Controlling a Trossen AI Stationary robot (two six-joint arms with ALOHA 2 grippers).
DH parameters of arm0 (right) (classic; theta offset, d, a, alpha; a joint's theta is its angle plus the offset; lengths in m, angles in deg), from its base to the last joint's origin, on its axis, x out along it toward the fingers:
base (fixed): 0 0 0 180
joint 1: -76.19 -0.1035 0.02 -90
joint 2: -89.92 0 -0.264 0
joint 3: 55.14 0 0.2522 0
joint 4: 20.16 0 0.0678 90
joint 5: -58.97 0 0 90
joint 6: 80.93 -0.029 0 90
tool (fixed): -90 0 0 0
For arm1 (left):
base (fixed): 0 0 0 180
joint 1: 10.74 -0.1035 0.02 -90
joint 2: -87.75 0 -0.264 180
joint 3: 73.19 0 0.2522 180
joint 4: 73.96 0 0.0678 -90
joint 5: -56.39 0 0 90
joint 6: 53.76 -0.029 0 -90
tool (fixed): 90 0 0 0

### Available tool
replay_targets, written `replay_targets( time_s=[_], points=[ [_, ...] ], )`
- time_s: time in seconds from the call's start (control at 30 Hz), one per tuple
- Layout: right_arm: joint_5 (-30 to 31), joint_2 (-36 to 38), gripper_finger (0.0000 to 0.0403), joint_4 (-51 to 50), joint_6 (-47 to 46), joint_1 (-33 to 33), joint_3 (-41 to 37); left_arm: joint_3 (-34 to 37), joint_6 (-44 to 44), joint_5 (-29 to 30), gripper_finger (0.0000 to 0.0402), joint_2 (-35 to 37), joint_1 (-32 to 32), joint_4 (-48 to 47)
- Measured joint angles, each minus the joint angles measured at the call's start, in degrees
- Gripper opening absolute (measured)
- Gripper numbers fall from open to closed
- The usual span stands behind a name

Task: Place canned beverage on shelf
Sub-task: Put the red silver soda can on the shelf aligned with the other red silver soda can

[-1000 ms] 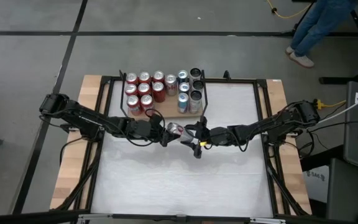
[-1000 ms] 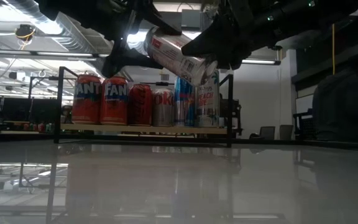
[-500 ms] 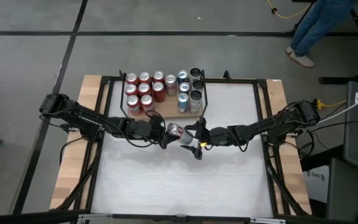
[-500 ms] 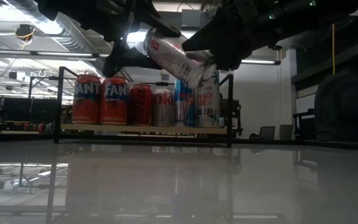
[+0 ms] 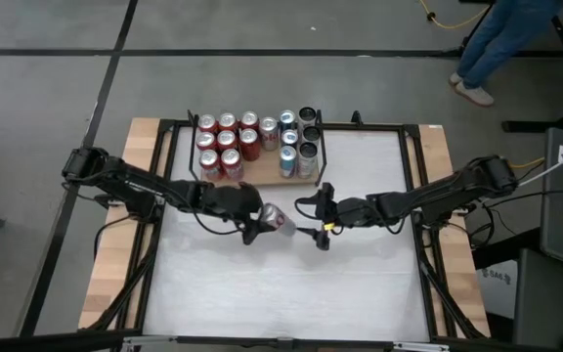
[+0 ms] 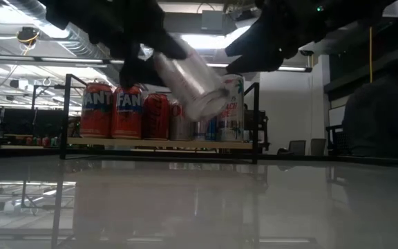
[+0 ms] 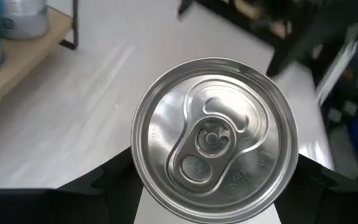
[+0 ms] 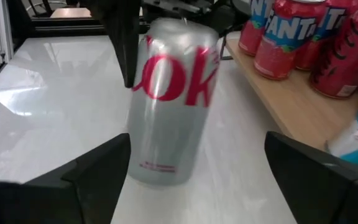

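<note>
A silver canned beverage [image 5: 275, 219] with red lettering [image 8: 169, 93] hangs in the air over the middle of the white table, just in front of the shelf. My left gripper [image 5: 259, 224] is shut on it; the left wrist view looks onto its top [image 7: 215, 140]. My right gripper [image 5: 322, 216] stands open a little to the can's right, its fingers [image 8: 86, 180] apart and clear of it. The shelf [image 5: 262, 174], a wooden board with black rails, sits at the table's far side and carries several upright cans [image 5: 228, 142]. My left gripper pinches the can's side wall just below the top rim [image 8: 145, 51] between its two fingers [image 8: 126, 46]. The fingers come from the table's left, slanting down, and lie across the can. The can is lifted clear and tilted, with its bottom end [image 6: 209, 104] lower and toward the right.
Red, silver and blue cans [image 6: 126, 111] fill most of the shelf. Black frame rails [image 5: 413, 176] run along the table's sides. Bare white tabletop [image 5: 281, 293] lies toward the near edge. A person's legs [image 5: 492, 44] show on the floor at the far right.
My right gripper has come off the can's lower end and drawn back toward the table's right edge. My left gripper has tipped downward and sunk a little, turning the can with it; the can stays lifted and tilted.
</note>
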Motion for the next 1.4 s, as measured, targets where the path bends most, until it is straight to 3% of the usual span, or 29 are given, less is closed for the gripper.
replay_targets(
  time_s=[0.33, 0.7, 1.07, 1.4],
  points=[
    [0.3, 3.5, 0.0358, -4.0, 0.1, 0.0, 0.0, 0.0, -15.1, -12.0, 0.0267, 0.0, -3.6, -11.0],
    [-4.1, 3.6, 0.0358, -4.5, 0.2, 0.2, 0.0, -6.4, -34.9, -11.5, 0.0269, 0.1, -4.7, -31.0],
    [-4.1, 3.6, 0.0358, -4.8, 0.2, 0.2, 0.0, -6.4, -52.9, -11.6, 0.0270, 0.0, -1.8, -32.6],
    [-4.1, 3.6, 0.0358, -4.8, 0.3, 0.2, 0.0, -6.4, -54.6, -11.6, 0.0277, 0.0, -0.1, -34.7]
  ],
)
